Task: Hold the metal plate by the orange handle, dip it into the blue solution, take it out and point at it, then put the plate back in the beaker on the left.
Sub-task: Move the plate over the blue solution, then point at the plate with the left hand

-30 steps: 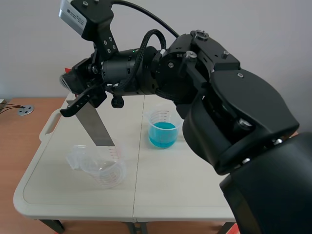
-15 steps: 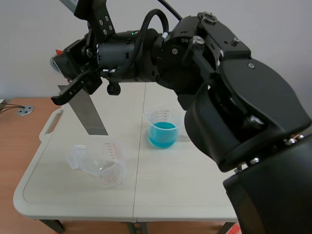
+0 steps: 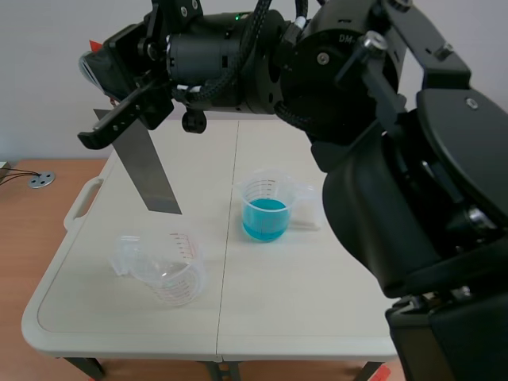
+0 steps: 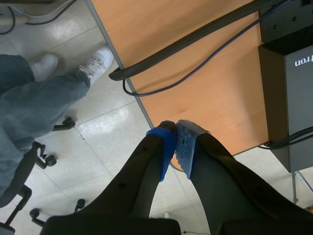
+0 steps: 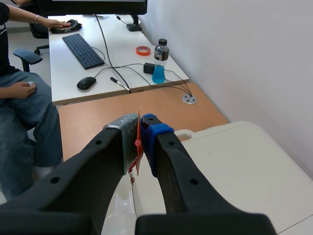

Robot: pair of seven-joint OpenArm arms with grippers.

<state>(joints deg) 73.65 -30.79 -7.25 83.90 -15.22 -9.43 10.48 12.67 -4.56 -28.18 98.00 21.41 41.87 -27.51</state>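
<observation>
Starting right at the robot: the left gripper (image 4: 175, 142) is fully closed on nothing, blue pads (image 4: 166, 147) pressed flat together. It hangs over a tiled floor and the edge of a wooden desk (image 4: 195, 73), and I can't tell where that puts it relative to the blue beaker (image 3: 266, 208). On the white table (image 3: 278, 317), the empty beaker (image 3: 163, 268) comes first, nearer the robot than the blue beaker and off to its left, with a clear gap between the two. The blue beaker stands upright, about half full of blue solution (image 3: 264, 221). Up in the air, left of the blue beaker and higher, hangs the metal plate (image 3: 147, 171). It's tilted with its lower end slanting toward the blue beaker, and it touches neither beaker. The right arm (image 3: 357, 119) reaches across above the blue beaker, and the right gripper (image 5: 139, 128) is clamped tight on the plate's thin orange handle (image 5: 138, 144), which is squeezed between one grey pad and one blue one. Far off to the left of the blue beaker, past the table edge, there's a grey disc (image 3: 41, 180) set in the desk. Beyond that the right wrist view shows a keyboard (image 5: 83, 49), a bottle (image 5: 159, 61) and a seated person (image 5: 24, 122).
</observation>
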